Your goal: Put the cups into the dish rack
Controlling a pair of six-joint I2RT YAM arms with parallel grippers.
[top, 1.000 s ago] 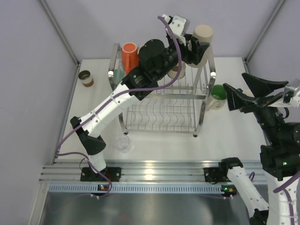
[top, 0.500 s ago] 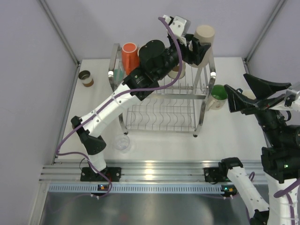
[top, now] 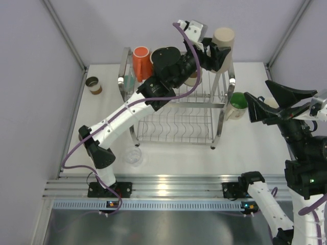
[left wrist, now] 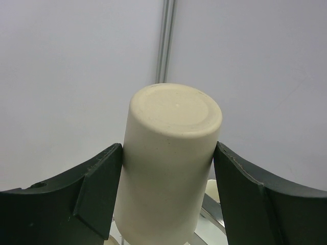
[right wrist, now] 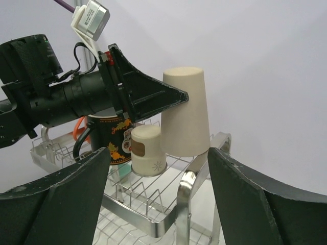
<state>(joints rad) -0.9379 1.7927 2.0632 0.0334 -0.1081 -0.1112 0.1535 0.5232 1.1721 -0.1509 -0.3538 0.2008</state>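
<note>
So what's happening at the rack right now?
The left end effector grips the tall beige cup, upside down, at the far right corner of the dish rack, upper tier. An orange cup, black patterned mug and small paper cup are already racked. The right end effector hangs open and empty near the green mug on the table, where a brown paper cup and clear cup also wait.

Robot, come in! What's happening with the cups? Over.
Left gripper shut on tall beige cup, upside down at dish rack top tier. Right gripper open, empty. Paper cup close beside.
</note>
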